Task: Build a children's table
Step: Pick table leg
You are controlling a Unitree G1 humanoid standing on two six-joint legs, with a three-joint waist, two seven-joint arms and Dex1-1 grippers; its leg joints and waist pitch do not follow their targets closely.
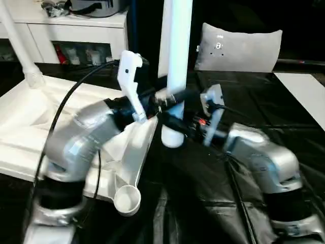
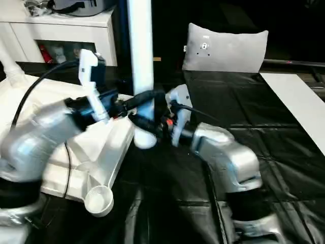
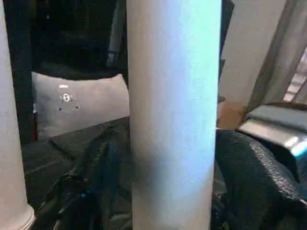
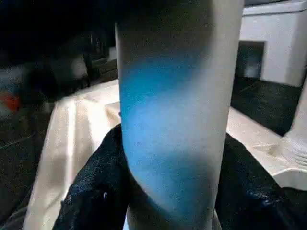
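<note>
The white table top (image 1: 30, 127) lies upside down on the black sheet at the left, ribbed underside up. One white leg (image 1: 20, 46) stands in its far corner socket. A round socket (image 1: 127, 198) at the near corner is open. Just past the top's right edge a second white leg (image 1: 175, 51) stands upright, its lower end (image 1: 172, 137) a little above the sheet. My left gripper (image 1: 167, 97) is closing on this leg from the left. My right gripper (image 1: 173, 121) is shut on it just below, from the right. Black fingers (image 4: 96, 191) flank the leg (image 4: 177, 120) in the right wrist view.
A grey cushion (image 1: 238, 48) stands at the back, right of the held leg. White cabinets (image 1: 76, 30) line the back left. A flat white board (image 1: 304, 91) lies at the right edge. Black sheet (image 1: 203, 203) covers the near floor between my forearms.
</note>
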